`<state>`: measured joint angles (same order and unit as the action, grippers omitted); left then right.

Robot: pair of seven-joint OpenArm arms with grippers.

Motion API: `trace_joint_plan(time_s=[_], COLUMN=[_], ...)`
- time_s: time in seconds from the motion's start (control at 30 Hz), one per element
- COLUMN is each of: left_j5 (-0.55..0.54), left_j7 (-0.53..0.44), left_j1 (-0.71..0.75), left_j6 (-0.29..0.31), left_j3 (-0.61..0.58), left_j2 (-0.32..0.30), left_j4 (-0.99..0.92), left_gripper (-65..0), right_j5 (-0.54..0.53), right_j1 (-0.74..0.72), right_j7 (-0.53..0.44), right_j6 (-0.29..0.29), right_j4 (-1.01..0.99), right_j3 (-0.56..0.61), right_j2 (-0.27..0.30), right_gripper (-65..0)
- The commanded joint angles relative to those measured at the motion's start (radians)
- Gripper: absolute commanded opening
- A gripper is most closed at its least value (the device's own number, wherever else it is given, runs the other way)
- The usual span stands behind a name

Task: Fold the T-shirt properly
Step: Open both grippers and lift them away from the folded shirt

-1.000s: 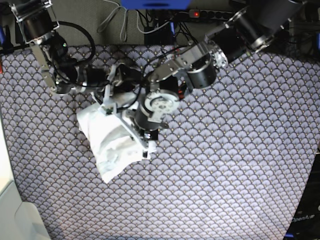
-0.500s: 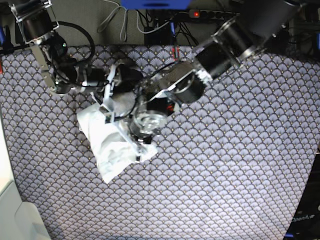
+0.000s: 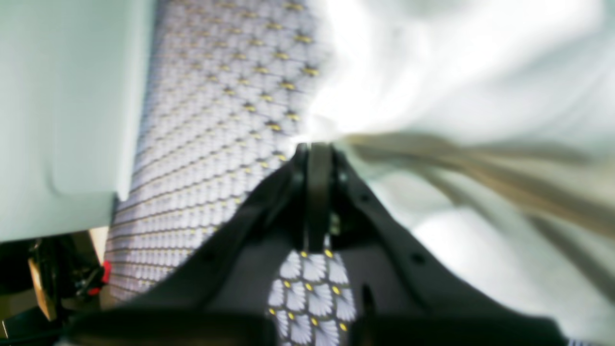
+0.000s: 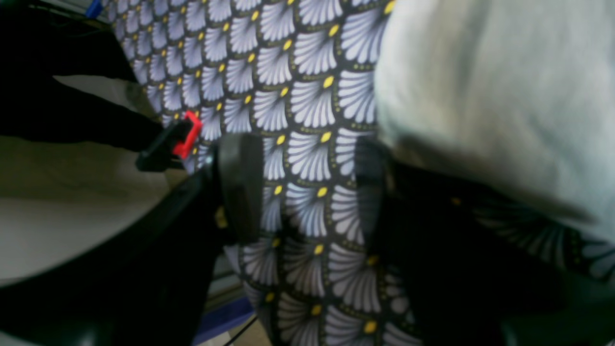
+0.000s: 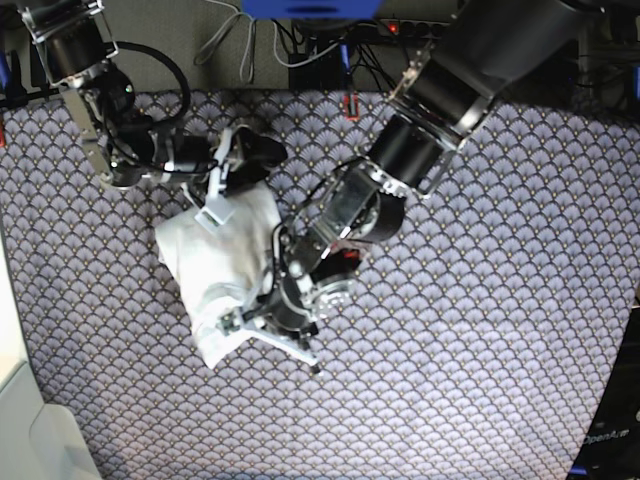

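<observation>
On the tablecloth [image 5: 480,300], left of centre in the base view: the T-shirt [image 5: 215,265], a bunched, wrinkled white bundle, roughly wedge-shaped, narrowing toward 7 o'clock.

At the bundle's 5 o'clock edge: the left gripper [image 5: 275,335], reaching in from the 1 o'clock corner on a thick dark arm. From the left wrist view: jaws pressed together, tips meeting right at a fold of the white cloth [image 3: 432,86]; too blurred to say whether any fabric is pinched between them. Purple scallop pattern visible below the tips and off to 10 o'clock.

At the bundle's 12 o'clock edge: the right gripper [image 5: 222,190], arm coming from the 10 o'clock corner. From the right wrist view: fingers [image 4: 240,182] spread apart, bare patterned cloth showing between them, nothing held; white fabric [image 4: 504,96] lying just beside the finger toward 2 o'clock, beyond it.
</observation>
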<state>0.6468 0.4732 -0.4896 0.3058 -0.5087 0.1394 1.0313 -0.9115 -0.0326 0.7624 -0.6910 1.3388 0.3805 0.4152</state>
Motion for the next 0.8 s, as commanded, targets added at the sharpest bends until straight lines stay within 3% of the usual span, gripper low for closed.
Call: trace_joint_plan(time_s=[0.0,0.13,0.37,0.5,0.67,0.77], left_j5=[0.003,0.001,0.001,0.003,0.003,0.003], left_j7=[-0.018,-0.018,-0.004,0.183,0.433,0.483], left_j1=[-0.027,0.010,0.093,0.168,0.322,0.460], left_j6=[-0.021,-0.026,-0.027,-0.018,-0.015,-0.015], left_j3=[0.002,0.040,0.230,0.331,0.338,0.338], left_j2=[0.018,0.018,0.018,0.018,-0.086,-0.149], left_j4=[0.040,0.179,0.449,0.610,0.772,0.860], left_gripper=[-64.7,-64.7,-64.7,-64.7,-64.7,-64.7], right_j5=[-0.013,-0.014,-0.013,-0.013,-0.019,-0.016], right_j1=[-0.013,-0.019,0.052,0.067,0.053,0.004], right_j7=[-0.011,-0.011,-0.002,-0.002,0.036,0.115], right_j6=[-0.007,-0.007,-0.007,-0.007,-0.007,-0.007], right_j4=[0.015,0.021,0.172,0.206,0.212,0.238], right_j3=[-0.005,-0.010,-0.183,-0.219,-0.291,-0.344], right_j2=[0.011,0.015,0.049,0.086,0.127,0.126], right_gripper=[-33.7,-33.7,-33.7,-33.7,-33.7,-33.7])
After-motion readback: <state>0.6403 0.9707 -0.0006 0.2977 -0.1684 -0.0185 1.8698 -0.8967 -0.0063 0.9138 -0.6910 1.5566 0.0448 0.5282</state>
